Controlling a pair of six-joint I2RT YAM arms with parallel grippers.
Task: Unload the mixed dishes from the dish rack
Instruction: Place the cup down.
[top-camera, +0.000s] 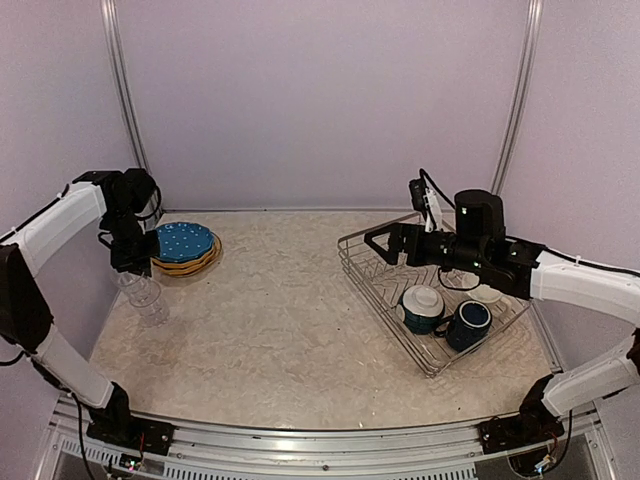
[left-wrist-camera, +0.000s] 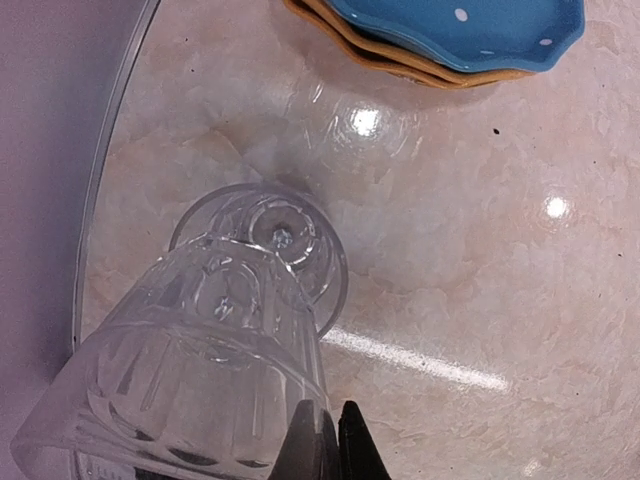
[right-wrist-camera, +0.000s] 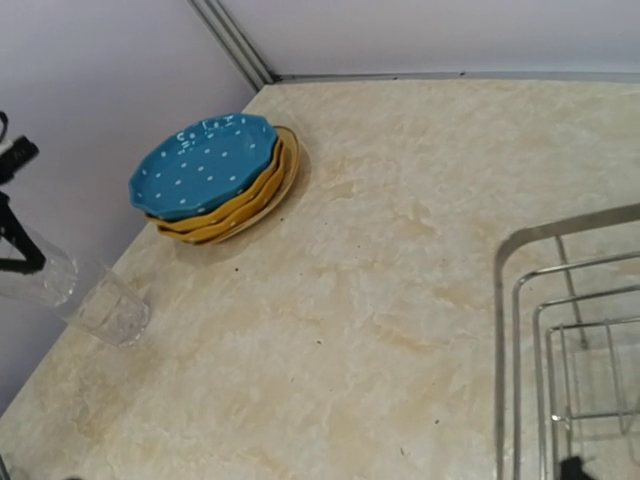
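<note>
A: Left arm first. State of the left gripper?

B: Fingers pressed almost together, pinching the rim wall of a clear ribbed tumbler. Call it the held glass. It is off the tabletop, far left, near the side wall.

A: Orientation?

B: Tilted. The long axis runs from the rim, up at the fingers, down to the base. The base points down at the standing glass, a second tumbler upright on the table below it. In the right wrist view the axis slopes down to the right.

A: Touching?

B: The base overlaps the lower tumbler's outline in the left wrist view. Contact: cannot tell.

A: Plates?

B: The blue white-dotted plate lies flat on top of the orange plates, one stack, just beyond the two glasses at the far left.

A: Right side.

B: The right gripper has its jaws spread wide with nothing between them. It hovers over the far-left corner of the dish rack, pointing left.

A: Rack?

B: On the right of the table, long axis slanting from far-left to near-right. Inside, toward the near end: teal bowl, white showing on top; navy mug just beside it on the right; cream mug behind them, partly hidden by the right arm.
</note>
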